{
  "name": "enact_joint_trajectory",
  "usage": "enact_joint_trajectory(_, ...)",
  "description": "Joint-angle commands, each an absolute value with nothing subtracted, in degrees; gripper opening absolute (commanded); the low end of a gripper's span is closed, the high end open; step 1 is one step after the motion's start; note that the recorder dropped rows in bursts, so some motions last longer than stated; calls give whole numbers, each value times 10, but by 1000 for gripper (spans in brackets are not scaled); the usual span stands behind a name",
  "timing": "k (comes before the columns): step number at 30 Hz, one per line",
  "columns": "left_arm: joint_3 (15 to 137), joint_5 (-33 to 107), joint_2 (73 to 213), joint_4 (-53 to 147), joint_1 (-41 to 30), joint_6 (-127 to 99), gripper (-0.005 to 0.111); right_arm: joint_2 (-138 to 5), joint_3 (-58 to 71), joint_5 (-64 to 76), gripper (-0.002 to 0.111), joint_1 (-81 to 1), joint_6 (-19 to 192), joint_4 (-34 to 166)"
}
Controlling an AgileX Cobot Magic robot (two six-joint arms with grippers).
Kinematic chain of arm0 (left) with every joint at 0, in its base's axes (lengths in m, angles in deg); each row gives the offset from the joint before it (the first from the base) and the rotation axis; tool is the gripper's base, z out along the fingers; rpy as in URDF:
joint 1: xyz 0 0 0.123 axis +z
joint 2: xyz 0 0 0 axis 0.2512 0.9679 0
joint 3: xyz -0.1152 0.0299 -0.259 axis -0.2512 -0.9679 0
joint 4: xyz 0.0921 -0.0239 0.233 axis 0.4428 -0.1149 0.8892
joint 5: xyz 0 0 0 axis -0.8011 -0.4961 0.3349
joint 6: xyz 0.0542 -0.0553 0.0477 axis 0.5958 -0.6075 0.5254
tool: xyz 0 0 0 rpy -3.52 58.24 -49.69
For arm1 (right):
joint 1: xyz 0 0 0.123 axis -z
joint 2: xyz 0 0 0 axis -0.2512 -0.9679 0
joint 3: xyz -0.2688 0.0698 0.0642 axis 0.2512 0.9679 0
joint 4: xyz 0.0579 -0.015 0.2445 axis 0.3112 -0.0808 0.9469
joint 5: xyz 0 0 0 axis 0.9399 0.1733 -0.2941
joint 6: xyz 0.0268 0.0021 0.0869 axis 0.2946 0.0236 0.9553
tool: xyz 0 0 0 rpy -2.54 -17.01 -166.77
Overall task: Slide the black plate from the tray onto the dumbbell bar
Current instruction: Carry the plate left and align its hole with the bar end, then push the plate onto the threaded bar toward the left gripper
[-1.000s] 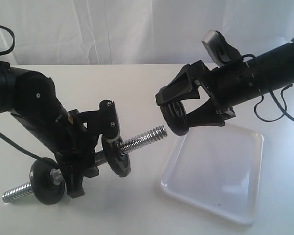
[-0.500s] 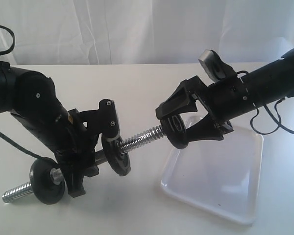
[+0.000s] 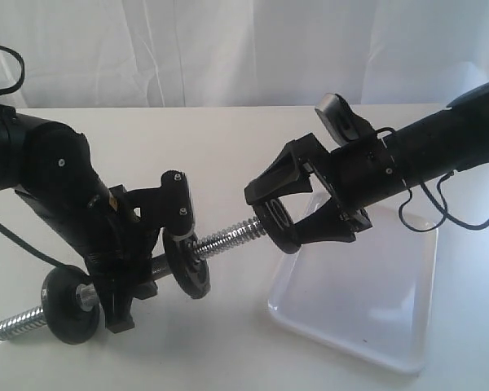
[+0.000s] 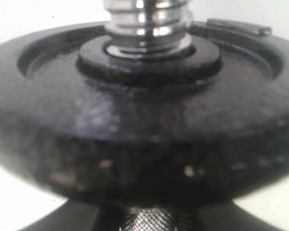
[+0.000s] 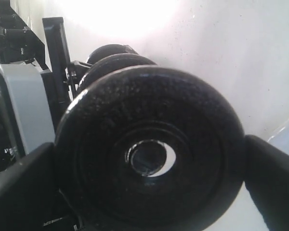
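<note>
My left gripper (image 3: 147,262) is shut on the chrome dumbbell bar (image 3: 228,238), holding it slanted above the table. Two black discs (image 3: 187,265) (image 3: 68,307) sit on the bar. One disc (image 4: 135,134) fills the left wrist view, with the threaded rod (image 4: 147,24) beyond it. My right gripper (image 3: 284,210) is shut on the black plate (image 3: 279,226), edge-on between its fingers, right at the bar's threaded tip. In the right wrist view the plate (image 5: 192,120) faces me and the bar's end (image 5: 143,158) shows through its hole, slightly off centre. The white tray (image 3: 367,301) lies below.
The tray holds nothing that I can see. A white curtain hangs behind the white table (image 3: 228,147). The right arm (image 3: 440,147) stretches in over the tray's far side; cables hang from it (image 3: 452,216).
My right gripper has carried the plate left and slightly down, from a gap off the bar's tip to meeting it. The left arm and bar have shifted a little left and lower.
</note>
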State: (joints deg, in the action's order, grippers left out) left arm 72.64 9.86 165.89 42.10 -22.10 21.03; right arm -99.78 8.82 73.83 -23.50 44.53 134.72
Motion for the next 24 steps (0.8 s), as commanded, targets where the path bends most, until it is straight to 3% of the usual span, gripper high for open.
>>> enact_joint_trajectory(1,746,147,1625,399,-222,166,0,-994,89,760,0,-239,436,1390)
enact_joint_trajectory(24,746,155,1624,386,-222,168,0,-1009,89,760,0,-239,426,1397)
